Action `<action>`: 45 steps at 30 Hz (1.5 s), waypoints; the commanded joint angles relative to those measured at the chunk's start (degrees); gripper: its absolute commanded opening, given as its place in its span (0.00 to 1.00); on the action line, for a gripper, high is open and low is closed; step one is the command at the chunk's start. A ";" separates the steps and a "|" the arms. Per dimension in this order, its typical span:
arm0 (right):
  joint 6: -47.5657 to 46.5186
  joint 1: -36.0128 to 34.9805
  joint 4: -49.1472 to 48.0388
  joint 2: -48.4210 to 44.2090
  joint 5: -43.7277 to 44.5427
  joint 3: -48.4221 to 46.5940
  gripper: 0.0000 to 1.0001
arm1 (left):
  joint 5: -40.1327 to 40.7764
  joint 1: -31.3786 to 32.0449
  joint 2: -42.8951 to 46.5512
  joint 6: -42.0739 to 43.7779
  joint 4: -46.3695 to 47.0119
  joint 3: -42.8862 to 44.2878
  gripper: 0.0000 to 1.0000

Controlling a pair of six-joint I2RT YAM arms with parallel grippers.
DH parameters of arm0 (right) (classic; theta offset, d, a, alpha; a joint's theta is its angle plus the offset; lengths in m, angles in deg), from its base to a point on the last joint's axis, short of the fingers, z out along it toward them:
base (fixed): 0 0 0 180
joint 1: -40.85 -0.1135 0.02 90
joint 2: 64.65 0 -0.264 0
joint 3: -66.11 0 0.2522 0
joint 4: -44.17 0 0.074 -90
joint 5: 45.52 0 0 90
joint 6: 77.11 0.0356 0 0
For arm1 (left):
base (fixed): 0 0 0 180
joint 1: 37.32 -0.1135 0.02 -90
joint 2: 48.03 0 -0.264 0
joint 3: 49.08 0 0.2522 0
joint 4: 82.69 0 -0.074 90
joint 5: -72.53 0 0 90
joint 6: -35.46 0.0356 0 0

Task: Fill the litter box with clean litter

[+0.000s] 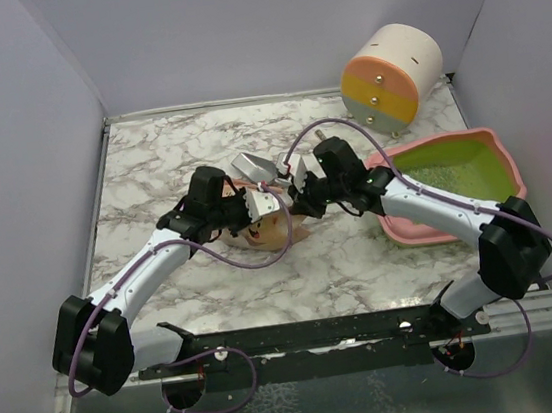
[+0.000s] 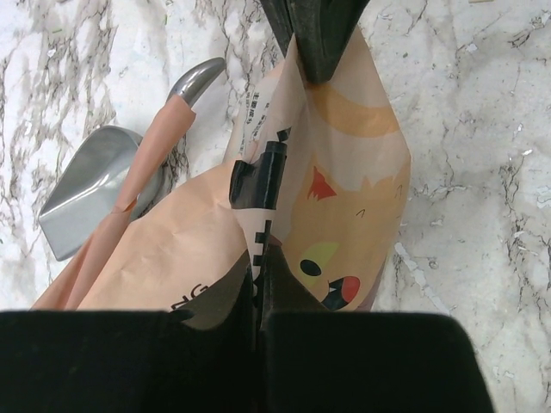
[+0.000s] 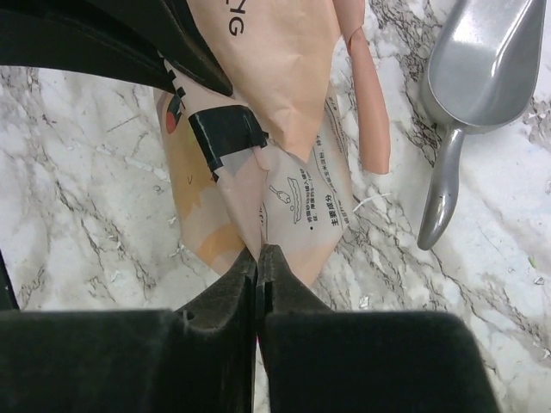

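Observation:
The pink litter box (image 1: pixel 499 153) with a lime-green inside sits at the right of the table; no litter lies in it yet. A tan paper bag with a cartoon face (image 1: pixel 277 229) is in the middle, held between both arms. My left gripper (image 2: pixel 258 251) is shut on one edge of the bag (image 2: pixel 344 198). My right gripper (image 3: pixel 258 251) is shut on the opposite edge of the bag (image 3: pixel 284 198). In the top view the left gripper (image 1: pixel 266 206) and right gripper (image 1: pixel 300 199) face each other above the bag.
A silver metal scoop (image 1: pixel 252 167) lies on the marble just behind the bag; it also shows in the left wrist view (image 2: pixel 90 194) and the right wrist view (image 3: pixel 482 69). A round cream drum with orange, yellow and grey bands (image 1: pixel 389 78) stands at the back right.

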 commanded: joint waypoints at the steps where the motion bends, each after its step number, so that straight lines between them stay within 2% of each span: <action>1: 0.28 -0.13 0.03 0.16 2.98 0.54 0.01 | 5.33 -0.67 2.84 -2.30 7.36 2.99 0.00; 3: 2.54 -0.10 -2.16 -0.95 6.33 1.23 0.18 | 7.04 -0.67 2.98 -3.93 8.55 2.74 0.00; 4: 2.52 -0.09 -2.71 -1.62 6.74 1.45 0.05 | 8.00 -0.69 2.90 -4.74 9.03 2.86 0.00; 5: 2.82 -0.11 -2.98 -2.42 7.45 1.63 0.01 | 8.90 -0.68 2.77 -5.86 9.50 3.06 0.00; 7: 3.66 -0.09 -5.32 -4.17 10.16 2.37 0.01 | 11.53 -0.65 2.68 -9.97 10.79 3.56 0.00; 8: 5.05 -0.09 -6.56 -5.22 13.95 2.47 0.07 | 13.00 -0.67 2.55 -12.15 11.38 3.89 0.00; 10: 6.57 -0.09 -8.03 -6.66 18.14 2.62 0.35 | 15.87 -0.67 2.33 -16.26 12.90 4.23 0.00; 11: 7.06 -0.09 -8.89 -7.31 19.43 2.51 0.43 | 16.48 -0.67 2.28 -17.72 13.34 4.18 0.00; 16: 12.18 1.32 -8.64 -6.89 29.42 -2.65 0.55 | 16.80 -0.67 2.61 -25.11 16.08 2.99 0.00; 19: 16.63 7.28 -3.56 -1.75 28.10 -10.02 0.56 | 15.37 -0.59 1.51 -26.63 16.57 2.54 0.00; 22: 19.95 14.53 4.07 7.40 25.96 -19.61 0.55 | 14.05 -0.51 0.41 -28.05 17.60 2.58 0.00; 27: 22.44 24.11 5.31 20.69 17.41 -29.60 0.52 | 12.07 -0.33 0.87 -29.75 20.12 2.27 0.00; 34: 22.21 25.57 10.10 35.00 16.17 -39.54 0.50 | 8.92 -0.07 3.42 -29.39 23.74 -0.77 0.00; 45: 22.69 25.96 8.29 41.12 17.84 -38.67 0.51 | 8.05 0.11 3.46 -29.74 23.86 -0.87 0.00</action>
